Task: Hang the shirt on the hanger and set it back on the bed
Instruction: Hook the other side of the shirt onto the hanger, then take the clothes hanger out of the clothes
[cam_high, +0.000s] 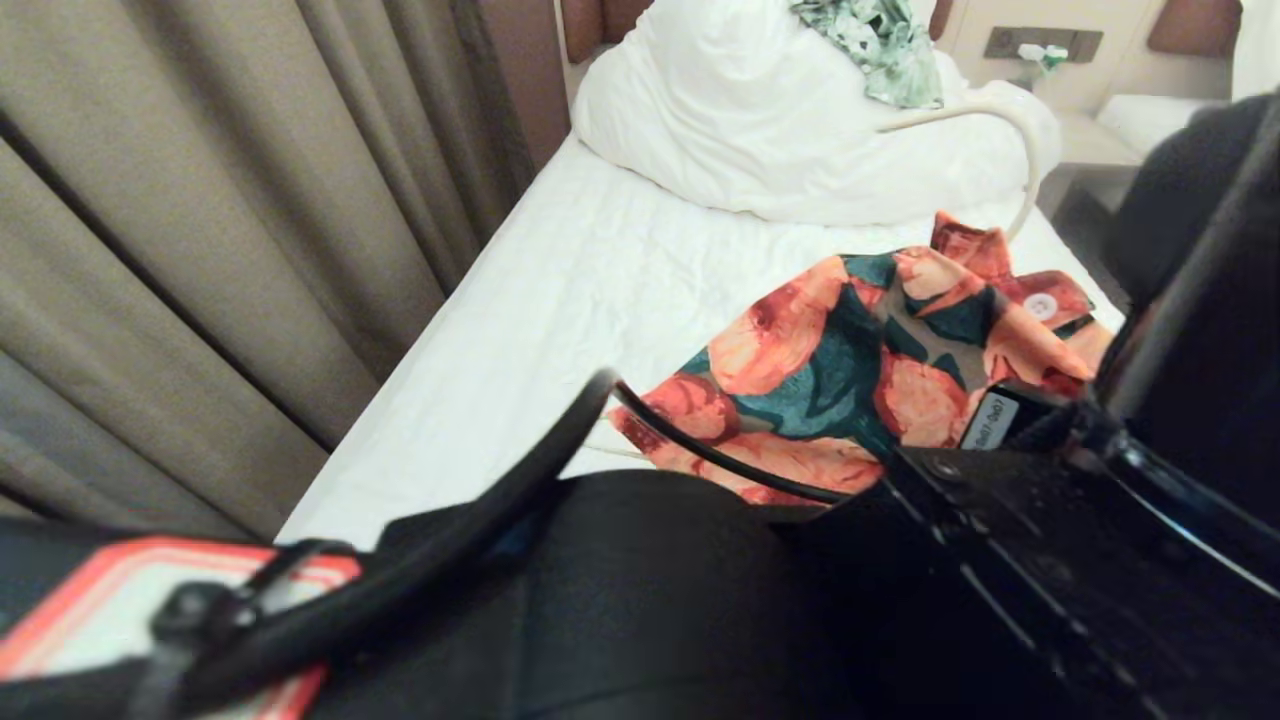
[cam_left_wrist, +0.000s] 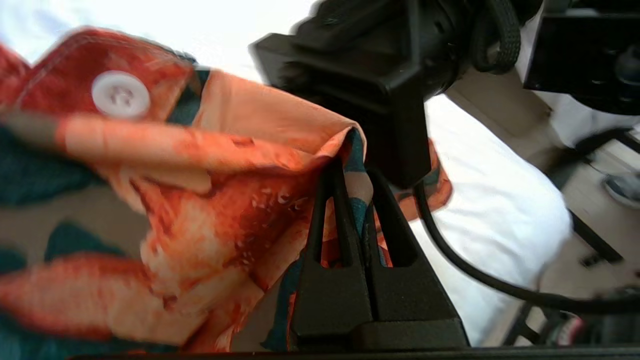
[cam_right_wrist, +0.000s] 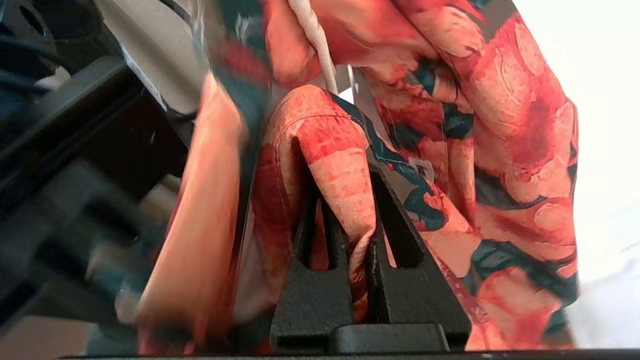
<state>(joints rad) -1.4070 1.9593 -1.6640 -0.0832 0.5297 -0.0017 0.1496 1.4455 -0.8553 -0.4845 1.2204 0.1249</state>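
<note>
- Above the bed, the shirt hangs between both arms, with the hanger hook rising behind its collar.
- Left gripper: jaws clamped on a shirt edge.
- Right gripper: jaws clamped on a fabric fold, just beside the hanger wire.

— Type of premises?
— A bedroom, hotel-like. A single bed with a plain white sheet, a bunched white duvet and a brown padded headboard.
— Further evidence?
— Heavy beige curtains hang just beside the bed. A switch panel is set in the wall at the head end, and a second headboard with white bedding shows beyond it.
— Floor?
— Pale, seen past the mattress edge from the left wrist view.
</note>
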